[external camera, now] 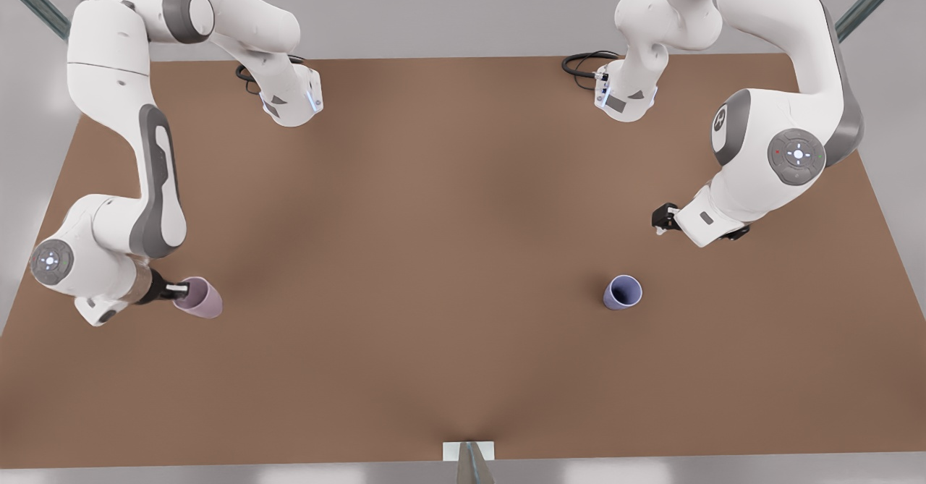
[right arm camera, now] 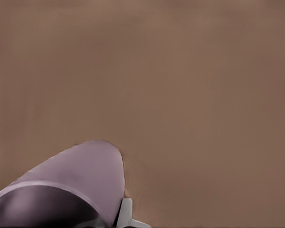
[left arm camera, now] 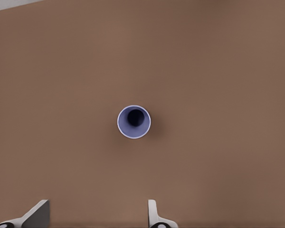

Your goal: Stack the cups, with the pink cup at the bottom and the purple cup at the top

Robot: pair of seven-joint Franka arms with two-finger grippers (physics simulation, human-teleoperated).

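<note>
- At the near edge of the brown table [external camera: 448, 267], at its middle, a small white bracket [external camera: 468, 451] with a grey post is seen.
- Nearest of the task's things, towards the front view's left, the pink cup [external camera: 199, 297] is found; it is held tilted, its mouth turned towards the arm and its base pointing to the front view's right.
- The right gripper [external camera: 176, 291] is closed on the rim of that cup, one finger being laid against the outer wall. In the right wrist view the same pink cup [right arm camera: 71, 190] fills the lower corner, with a pale fingertip [right arm camera: 125, 213] pressed to its wall and bare table beyond it.
- Whether the cup's base touches the table or is lifted clear of it cannot be told.
- At much the same depth, towards the front view's right and well apart from the pink cup, the purple cup [external camera: 623, 292] is stood upright on the table, mouth up, touched by nothing.
- In the left wrist view the purple cup [left arm camera: 134, 122] is looked down upon from straight above, its dark inside shown, with two pale fingertips [left arm camera: 35, 214] spread wide at the picture's edge and nothing between them.
- Farther back and to the front view's right of that cup, the left gripper [external camera: 664, 219] is held high above the table, parted and empty, near the cup but not over it in the front view.
- Farthest away, at the back edge of the table, the two arm bases are mounted, each with a black cable [external camera: 587, 63] looped beside it.
</note>
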